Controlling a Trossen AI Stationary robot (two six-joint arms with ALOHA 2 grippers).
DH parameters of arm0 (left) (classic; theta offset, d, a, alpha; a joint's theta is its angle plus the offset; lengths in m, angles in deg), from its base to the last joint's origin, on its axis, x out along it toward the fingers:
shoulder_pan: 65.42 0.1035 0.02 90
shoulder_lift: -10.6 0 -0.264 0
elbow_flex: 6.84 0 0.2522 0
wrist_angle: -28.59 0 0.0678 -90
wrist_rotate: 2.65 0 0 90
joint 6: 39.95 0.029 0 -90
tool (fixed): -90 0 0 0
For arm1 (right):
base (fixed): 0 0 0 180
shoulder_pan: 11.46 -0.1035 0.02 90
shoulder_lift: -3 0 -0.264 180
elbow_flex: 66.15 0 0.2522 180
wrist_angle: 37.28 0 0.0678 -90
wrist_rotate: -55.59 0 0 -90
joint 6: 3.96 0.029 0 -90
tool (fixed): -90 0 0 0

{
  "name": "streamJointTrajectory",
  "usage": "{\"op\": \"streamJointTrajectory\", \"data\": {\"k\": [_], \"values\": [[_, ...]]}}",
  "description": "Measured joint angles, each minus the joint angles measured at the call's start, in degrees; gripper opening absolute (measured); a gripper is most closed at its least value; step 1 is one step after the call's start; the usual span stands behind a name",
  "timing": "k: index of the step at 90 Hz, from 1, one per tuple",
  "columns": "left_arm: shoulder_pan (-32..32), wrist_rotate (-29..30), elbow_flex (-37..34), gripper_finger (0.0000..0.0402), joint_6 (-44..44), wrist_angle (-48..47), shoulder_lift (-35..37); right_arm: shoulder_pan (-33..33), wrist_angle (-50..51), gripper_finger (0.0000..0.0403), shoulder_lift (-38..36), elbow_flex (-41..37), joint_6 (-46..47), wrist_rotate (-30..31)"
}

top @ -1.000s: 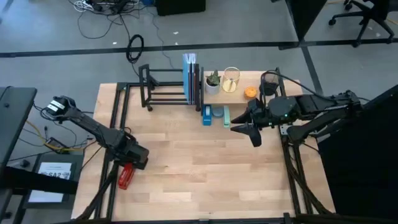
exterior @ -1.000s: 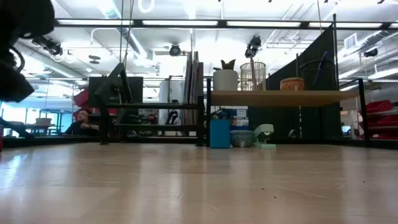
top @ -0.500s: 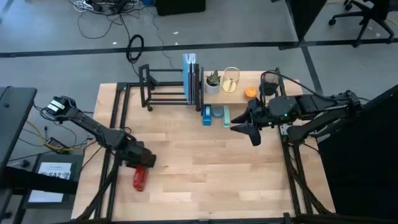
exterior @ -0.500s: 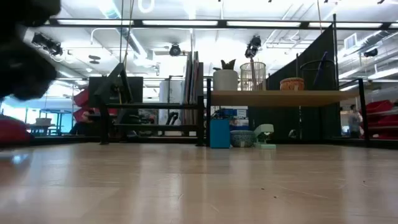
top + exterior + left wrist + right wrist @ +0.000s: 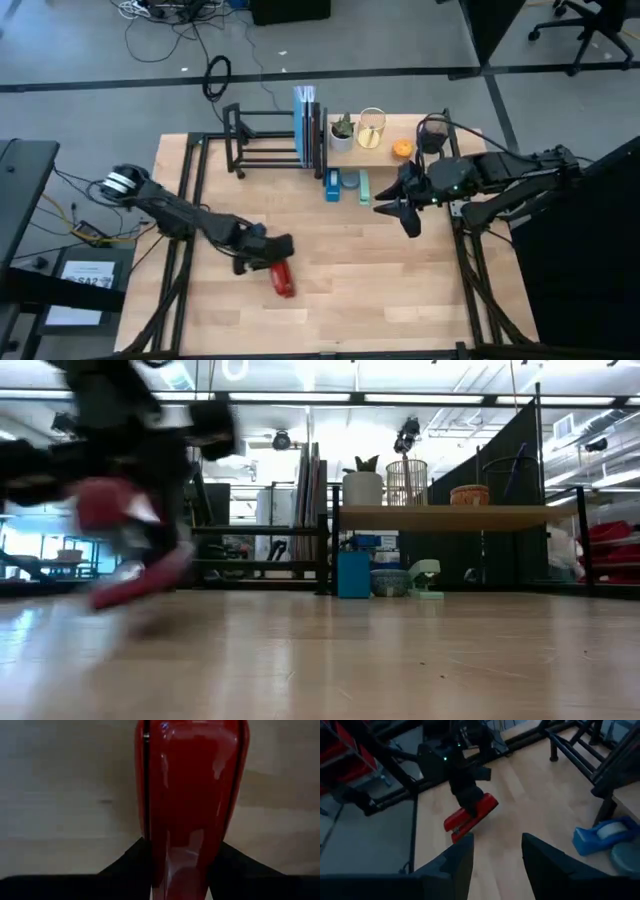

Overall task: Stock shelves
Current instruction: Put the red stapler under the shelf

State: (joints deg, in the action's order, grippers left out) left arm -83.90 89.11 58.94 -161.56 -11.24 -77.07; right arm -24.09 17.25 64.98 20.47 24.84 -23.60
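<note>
Evidently the left claw [image 5: 268,257] pinches a red stapler [image 5: 283,278] by one end; it looks rigid, glossy, maybe slippery. The right claw [image 5: 398,204] hovers spread.

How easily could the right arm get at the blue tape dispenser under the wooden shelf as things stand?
Probably easily. The right gripper hangs open beside the wooden shelf, empty, and the blue tape dispenser sits at the shelf's front edge with a round bowl and a mint-green stapler between them but bare tabletop in front. The left gripper, shut on the red stapler, is well away.

Bright ceiling strips are lighting the low view evenly, while the red stapler [image 5: 125,550] is smearing with motion blur; glare is streaking it in the left wrist view.
</note>
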Motion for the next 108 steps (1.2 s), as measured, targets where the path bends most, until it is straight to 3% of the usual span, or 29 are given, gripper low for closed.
{"op": "streamJointTrajectory", "data": {"k": [19, 39, 51, 74, 90, 108], "values": [[5.74, -3.19, 7.34, 0.0116, 5.79, 9.50, -10.25, -2.00, 0.62, 0.0137, 0.00, 0.00, 2.36, 0.02], [10.43, -3.10, 9.80, 0.0206, 10.46, 22.85, -15.55, -5.78, 0.69, 0.0137, 0.00, 0.00, 5.67, 0.02], [11.73, -1.98, 9.80, 0.0231, 12.31, 26.27, -15.93, -7.93, 1.61, 0.0137, 0.00, 0.00, 7.86, -0.02], [12.53, -1.95, 9.76, 0.0237, 20.04, 20.07, -12.30, -12.53, 3.63, 0.0137, 0.01, 0.00, 13.16, 4.16], [12.48, -4.24, 9.73, 0.0238, 26.64, 10.38, -8.19, -14.84, 2.85, 0.0137, 2.69, 0.00, 23.18, 4.79], [12.48, -4.52, 9.73, 0.0238, 39.84, 0.94, -0.94, -20.91, -4.64, 0.0140, 10.95, 0.00, 14.07, 0.13]]}}
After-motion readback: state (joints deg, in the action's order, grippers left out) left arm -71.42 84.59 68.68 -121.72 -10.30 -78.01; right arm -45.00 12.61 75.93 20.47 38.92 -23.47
